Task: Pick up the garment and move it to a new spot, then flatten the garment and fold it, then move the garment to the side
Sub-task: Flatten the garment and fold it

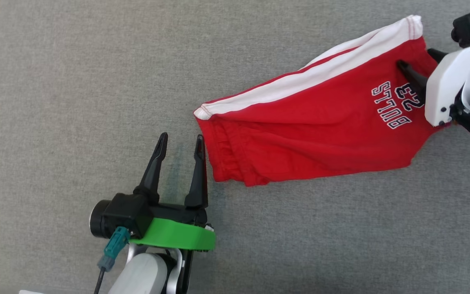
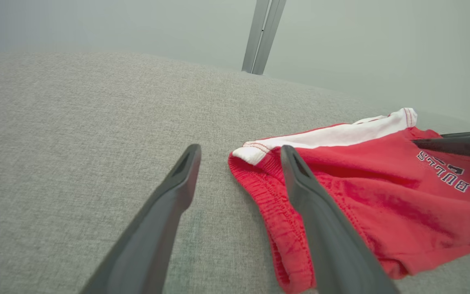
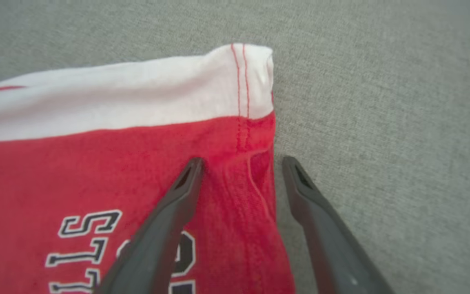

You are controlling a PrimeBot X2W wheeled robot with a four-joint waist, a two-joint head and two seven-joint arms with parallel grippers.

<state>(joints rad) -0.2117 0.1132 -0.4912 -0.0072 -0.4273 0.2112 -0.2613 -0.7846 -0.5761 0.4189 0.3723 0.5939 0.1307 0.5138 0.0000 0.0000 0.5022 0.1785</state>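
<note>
Nearest, at the lower left of the head view, the left claw [image 1: 181, 139] rises from a green collar [image 1: 178, 237] with its two dark fingers spread wide and nothing between them. In the left wrist view this claw [image 2: 240, 151] has one finger over bare gray cloth and the other crossing in front of the gathered waistband; whether that finger touches the fabric I cannot tell. The red shorts [image 1: 320, 126] lie flat on the gray tabletop [image 1: 76, 81], slanting from the middle of the head view up to its upper right corner, waistband toward the left claw and leg hem toward the upper right. A white stripe [image 1: 300, 79] runs along the upper edge, and white lettering with a number [image 1: 396, 104] sits near the hem. At the upper right of the frame the right claw [image 1: 415, 57] reaches in from its white arm, also spread wide and gripping nothing. In the right wrist view this claw [image 3: 242, 161] straddles the hem edge, one finger over the red fabric, the other over the gray cloth just beside it. Farthest off, at the top of the left wrist view, a gray metal post [image 2: 261, 36] stands against a pale wall.
</note>
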